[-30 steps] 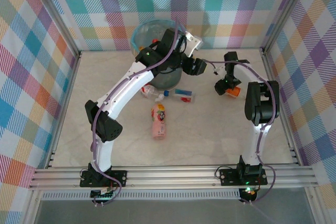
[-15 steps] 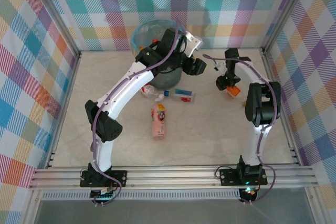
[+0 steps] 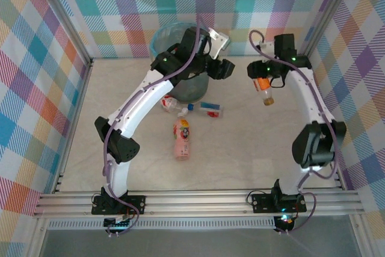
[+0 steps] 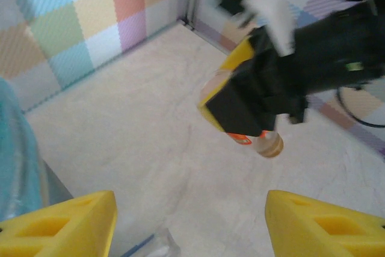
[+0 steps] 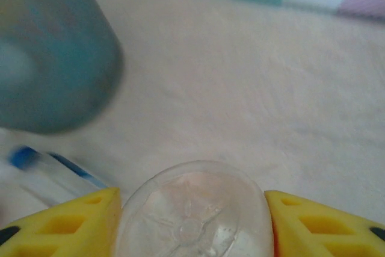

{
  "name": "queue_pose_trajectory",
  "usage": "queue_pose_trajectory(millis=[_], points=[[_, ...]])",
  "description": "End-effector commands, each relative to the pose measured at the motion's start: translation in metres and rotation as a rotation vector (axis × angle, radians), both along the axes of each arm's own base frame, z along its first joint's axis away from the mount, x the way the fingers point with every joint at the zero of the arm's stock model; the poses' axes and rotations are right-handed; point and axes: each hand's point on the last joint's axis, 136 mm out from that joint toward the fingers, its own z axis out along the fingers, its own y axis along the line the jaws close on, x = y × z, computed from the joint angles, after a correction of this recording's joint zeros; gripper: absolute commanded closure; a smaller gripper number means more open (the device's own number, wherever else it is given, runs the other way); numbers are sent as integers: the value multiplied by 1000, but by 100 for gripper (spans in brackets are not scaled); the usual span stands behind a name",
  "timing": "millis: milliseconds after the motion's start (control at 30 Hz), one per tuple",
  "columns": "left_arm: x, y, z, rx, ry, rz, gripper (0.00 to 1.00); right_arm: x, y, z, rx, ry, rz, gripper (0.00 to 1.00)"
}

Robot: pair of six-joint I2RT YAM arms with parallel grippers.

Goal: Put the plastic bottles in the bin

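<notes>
The right gripper (image 3: 262, 82) is clamping one orange-labelled bottle (image 3: 265, 93) in the air right of the bin (image 3: 157, 39), its wrist view showing the bottle's clear base (image 5: 194, 212) between both fingers. The left gripper (image 4: 189, 209) is hovering beside the bin, fingers apart, while the top view is showing three more lying on the table (image 3: 252, 142): pink bottle (image 3: 181, 138), red-labelled bottle (image 3: 171, 105), blue-capped bottle (image 3: 206, 108)

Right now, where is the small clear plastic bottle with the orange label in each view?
Top external: clear orange-labelled bottle upper right, in the right gripper.
Left wrist: bottle right of centre.
Right wrist: bottle bottom centre, base showing.
Shared landmark: round blue-lined mesh bin.
</notes>
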Motion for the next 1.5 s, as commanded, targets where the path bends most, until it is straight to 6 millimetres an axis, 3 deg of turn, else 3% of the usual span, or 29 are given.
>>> queue_pose_trajectory(millis=[0,233,400,500,633,833,1133,1267,1467], points=[[9,39,73,-107,-144,140,34,-5,34,62,243,-109,33,55],[33,100,113,-203,-200,350,35,-18,69,160,374,-334,107,55],[45,134,116,-203,-202,449,35,-24,121,220,422,-461,270,55],[46,150,116,-196,-203,494,35,-21,152,246,448,-517,361,55],[43,168,116,-195,-215,535,35,-7,185,266,497,-577,449,55],[37,190,112,-176,-214,586,35,28,227,259,588,-638,533,55],[31,201,105,-170,-210,608,35,56,283,190,513,-664,679,50],[32,201,102,-168,-207,609,35,72,291,156,499,-613,664,50],[35,199,97,-167,-198,606,35,100,284,107,392,-542,550,48]])
